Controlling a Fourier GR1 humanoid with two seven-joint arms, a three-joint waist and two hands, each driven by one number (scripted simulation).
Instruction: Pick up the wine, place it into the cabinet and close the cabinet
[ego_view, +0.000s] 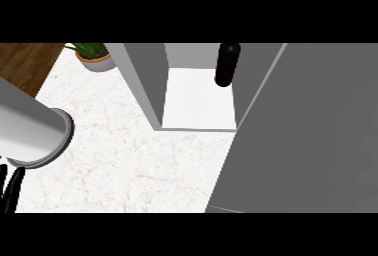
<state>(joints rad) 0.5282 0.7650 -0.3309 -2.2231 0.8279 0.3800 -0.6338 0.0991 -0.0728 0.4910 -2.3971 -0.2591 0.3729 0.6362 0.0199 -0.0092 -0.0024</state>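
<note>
The wine bottle (227, 64) stands upright inside the open cabinet (199, 107), so only closing remains; left hand (10, 187) hangs at the counter's (125, 155) left edge, fingers straight, holding nothing

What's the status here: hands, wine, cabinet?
Left hand at lower left edge, fingers straight, holding nothing; right hand not in view. Wine bottle upright inside the cabinet. Cabinet door open.

Veined marble counter (133, 160), glossy black wine bottle (227, 64)
</note>
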